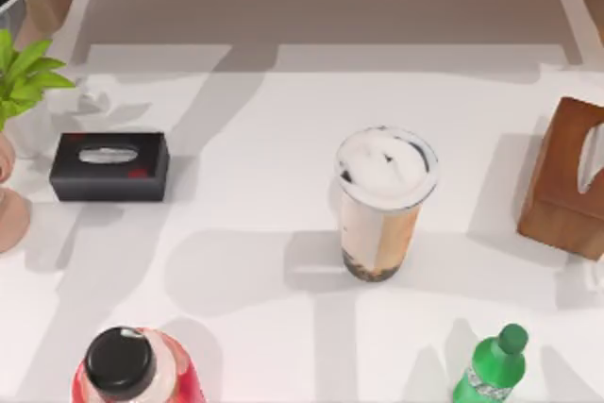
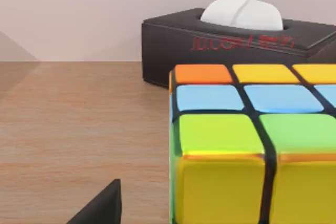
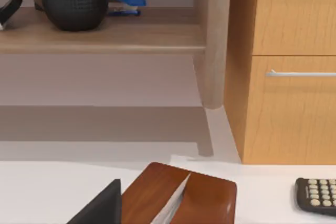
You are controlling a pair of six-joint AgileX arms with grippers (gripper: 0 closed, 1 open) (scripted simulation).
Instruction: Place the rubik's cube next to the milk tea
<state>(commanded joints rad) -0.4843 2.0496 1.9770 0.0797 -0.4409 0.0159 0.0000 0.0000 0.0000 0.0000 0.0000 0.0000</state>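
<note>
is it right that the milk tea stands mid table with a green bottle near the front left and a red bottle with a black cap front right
Not quite: the sides are swapped. In the top view the milk tea stands mid table, the green bottle is front right and the red bottle with the black cap is front left.

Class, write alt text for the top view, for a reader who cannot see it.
A tall clear plastic cup of beige milk tea with dark pearls stands mid-table on a white table. A black tissue box lies at left, a brown wooden tissue box at right.
</note>
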